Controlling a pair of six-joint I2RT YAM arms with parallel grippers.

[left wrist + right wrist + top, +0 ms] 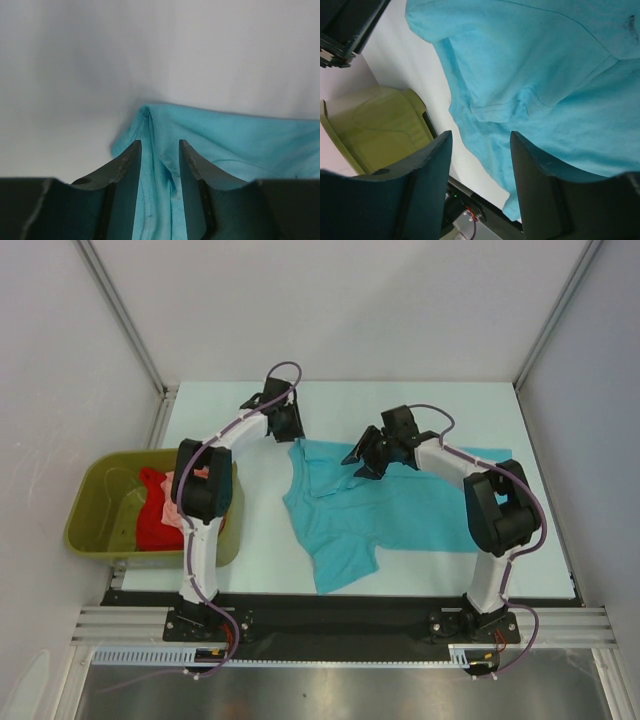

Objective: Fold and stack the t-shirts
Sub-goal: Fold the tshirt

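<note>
Currently, no fold is showing as finished. The red t-shirt (150,525) and salmon-pink t-shirt (174,502) are lying crumpled in the olive tub (100,505). We are noting the left gripper (160,150), fingers narrowly parted and clamping nothing, straddling a corner of the turquoise t-shirt (400,515), which is lying rumpled on the table (260,540). The right gripper (481,140) is hovering above it, half open and carrying nothing.

The scene was lit brightly and evenly from overhead. Only faint, soft shadows were cast around the turquoise-blue t-shirt (400,510). In the left wrist view, a grey shadow was thrown left of its fold, and everything beyond it was blurred.
</note>
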